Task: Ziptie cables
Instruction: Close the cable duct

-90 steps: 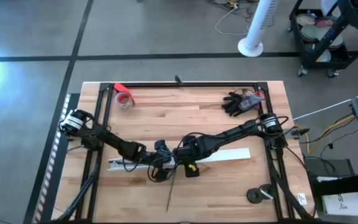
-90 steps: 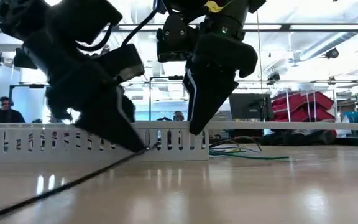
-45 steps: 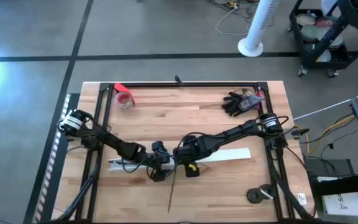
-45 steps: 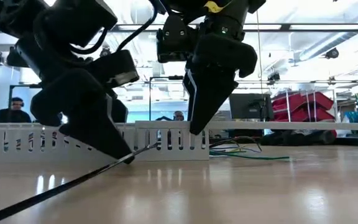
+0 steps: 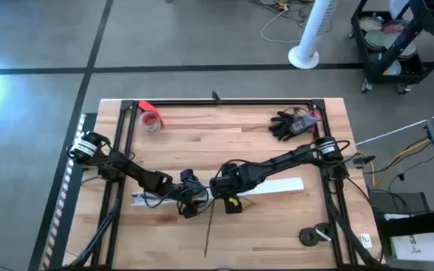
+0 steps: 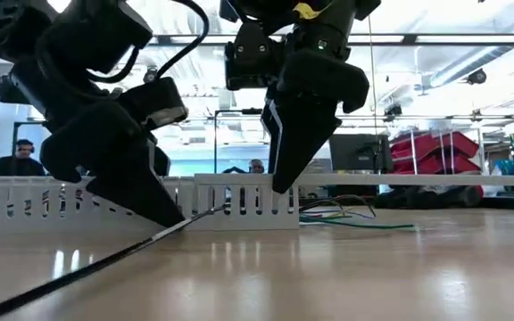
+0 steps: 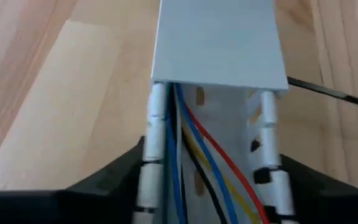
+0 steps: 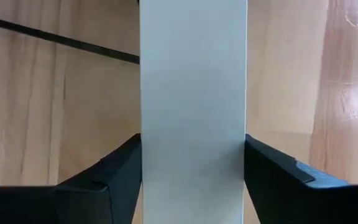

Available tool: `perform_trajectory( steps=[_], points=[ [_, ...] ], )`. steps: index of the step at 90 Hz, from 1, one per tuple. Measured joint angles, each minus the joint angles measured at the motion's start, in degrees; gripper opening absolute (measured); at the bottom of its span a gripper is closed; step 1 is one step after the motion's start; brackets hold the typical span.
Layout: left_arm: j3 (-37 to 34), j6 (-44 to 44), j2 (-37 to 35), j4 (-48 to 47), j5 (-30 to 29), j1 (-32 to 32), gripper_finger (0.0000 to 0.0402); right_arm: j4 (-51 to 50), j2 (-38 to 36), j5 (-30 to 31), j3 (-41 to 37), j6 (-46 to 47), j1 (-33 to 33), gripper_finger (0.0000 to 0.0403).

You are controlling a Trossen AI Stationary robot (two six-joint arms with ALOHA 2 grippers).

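A long white strip (image 5: pixel 277 186), a slotted channel with a flat lid, lies across the table's middle. Thin cables (image 7: pixel 185 155), blue, yellow, red and black, run inside its open part. More of them, green and dark, trail past its end (image 6: pixel 355 218). My left gripper (image 5: pixel 189 199) straddles the open channel next to the lid's end. My right gripper (image 5: pixel 224 194) stands beside it over the lidded part, its fingers on both sides of the lid (image 8: pixel 193 93). My left gripper has the channel's two slotted side walls (image 7: pixel 156 155) between its fingers, next to the lid's end. The fingers slant down from above and lie across the strip, which rests flat on the table. My right gripper pinches the lid's two long edges (image 8: pixel 143 162) between its fingers (image 8: pixel 114 174). These point down from above and lie across the strip.
A black ziptie (image 5: pixel 209 229) lies on the table, running from the strip toward the near edge. A red tape roll (image 5: pixel 150 119) sits far left, a black glove (image 5: pixel 288 124) far right and a dark spool (image 5: pixel 315 235) near right. Black frame rails edge the table.
My left gripper has moved a little toward the table's left edge along the strip, away from my right gripper.
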Motion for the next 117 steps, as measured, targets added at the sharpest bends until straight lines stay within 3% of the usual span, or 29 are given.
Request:
perform_trajectory(
  steps=[18,35,58,86,103,117],
  points=[
    [-0.37,0.49,0.05,1.31,0.26,-0.18,0.0216,2.94,0.0,-1.24,-0.13,-0.49,0.0,0.0221],
    [-0.36,1.0,0.09,2.28,-0.39,-0.22,0.0247,4.73,0.24,-1.65,-0.15,0.47,-0.3,0.0217],
    [-0.28,2.24,0.13,4.24,-0.73,-0.23,0.0221,7.35,0.59,-1.52,-0.26,1.17,-0.42,0.0222],
    [-0.26,3.21,0.16,5.67,-1.8,-0.25,0.0236,7.75,0.63,-1.27,-0.31,1.42,-0.56,0.0219],
    [-0.22,3.61,0.24,7.24,-2.15,-0.17,0.0232,7.8,0.71,-0.96,0.02,1.94,-0.77,0.0252],
    [-0.2,3.74,0.29,7.26,-2.24,-0.12,0.0254,7.18,0.2,-0.56,0.13,1.35,-0.87,0.0288]
  ],
)
